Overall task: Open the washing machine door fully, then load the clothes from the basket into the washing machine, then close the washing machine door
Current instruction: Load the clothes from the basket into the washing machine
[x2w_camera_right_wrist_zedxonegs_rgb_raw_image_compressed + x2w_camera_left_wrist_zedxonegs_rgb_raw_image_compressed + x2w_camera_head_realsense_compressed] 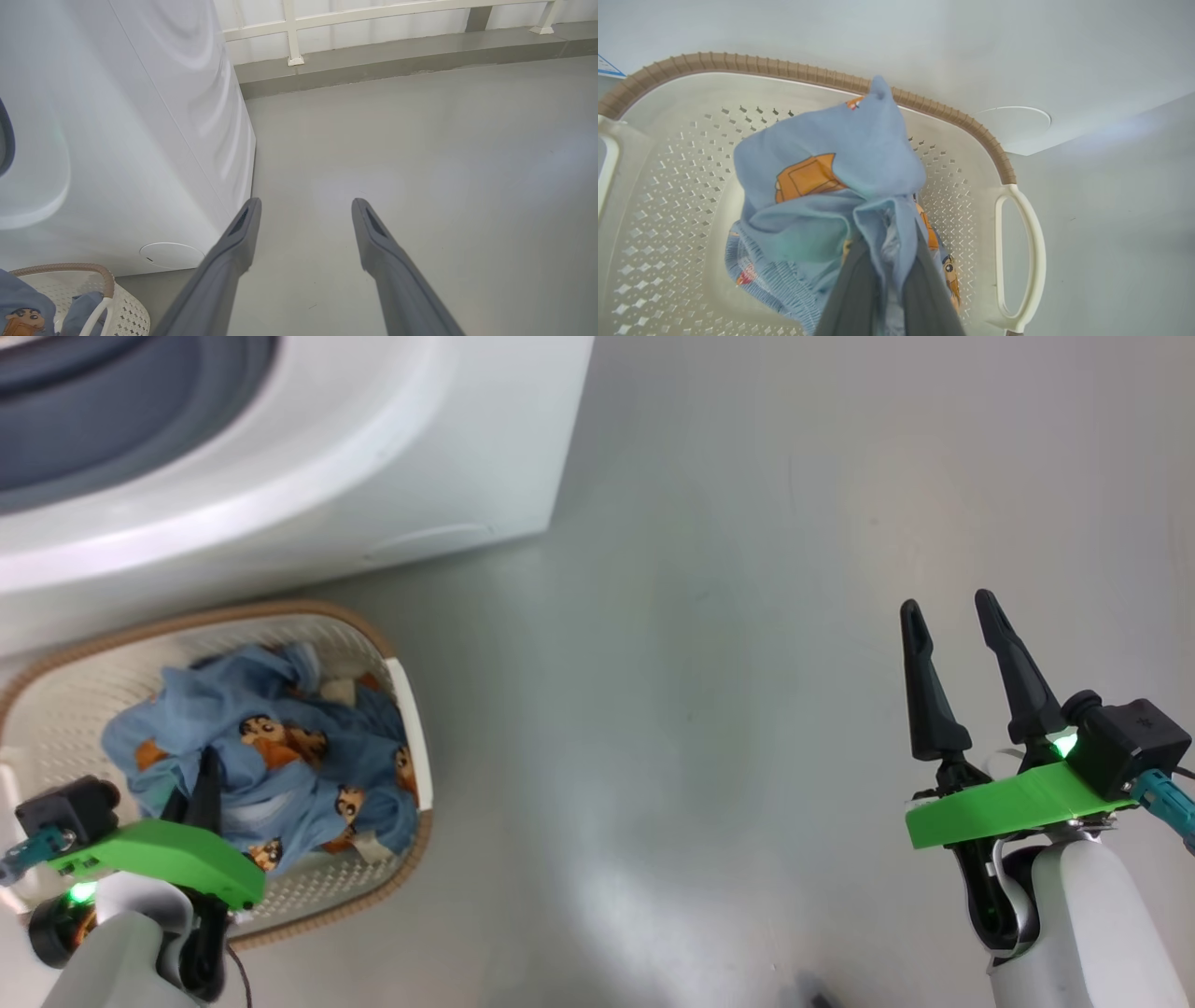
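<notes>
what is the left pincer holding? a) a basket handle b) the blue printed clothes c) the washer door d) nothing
b: in the left wrist view the left pincer is pinched shut on a fold of the clothes, which bunch up over the basket.

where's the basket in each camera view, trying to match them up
Head view: the basket sits lower left, on the floor before the washing machine.
Left wrist view: the basket spans the left and centre, seen from above.
Right wrist view: the basket peeks in at the bottom left corner.
Shared landmark: the clothes, light blue, within its rim.
</notes>
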### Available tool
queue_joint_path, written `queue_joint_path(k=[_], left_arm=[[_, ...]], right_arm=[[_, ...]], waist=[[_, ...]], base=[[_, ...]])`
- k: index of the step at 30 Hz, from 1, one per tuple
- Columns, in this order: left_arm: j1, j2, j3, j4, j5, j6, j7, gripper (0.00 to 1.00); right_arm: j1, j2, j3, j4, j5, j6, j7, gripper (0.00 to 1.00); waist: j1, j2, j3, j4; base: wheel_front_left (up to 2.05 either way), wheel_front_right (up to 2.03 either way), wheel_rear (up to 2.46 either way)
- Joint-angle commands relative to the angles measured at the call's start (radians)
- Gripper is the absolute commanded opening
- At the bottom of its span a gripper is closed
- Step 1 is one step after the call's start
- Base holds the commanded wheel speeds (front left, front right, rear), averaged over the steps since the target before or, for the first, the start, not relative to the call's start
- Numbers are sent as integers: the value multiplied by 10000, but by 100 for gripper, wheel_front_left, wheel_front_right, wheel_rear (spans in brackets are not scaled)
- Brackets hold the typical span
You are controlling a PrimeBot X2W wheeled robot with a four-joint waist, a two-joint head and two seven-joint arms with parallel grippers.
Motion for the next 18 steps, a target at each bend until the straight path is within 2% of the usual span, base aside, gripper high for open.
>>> queue_joint_path(k=[1, 5, 11, 18], left_arm=[[349, 352, 192, -272, -34, -28, -160, 0], [587, 371, 246, -874, 189, -29, -203, 0], [1216, 255, 1054, -2236, 1010, 15, -209, 0], [1990, -174, 1973, -3859, 2099, 176, -211, 0]], right_arm=[[341, -41, 141, -171, -148, 16, -118, 100], [469, -41, 68, -141, -208, 16, -118, 100], [634, -41, 19, -93, -277, 16, -118, 100], [759, -41, 73, -61, -400, 16, -118, 100]], waist=[[0, 0, -625, 281], [0, 0, -1049, 411], [0, 0, -1647, 574], [0, 0, -2262, 714]], base=[[0, 0, 0], [0, 0, 0], [0, 0, 0], [0, 0, 0]])
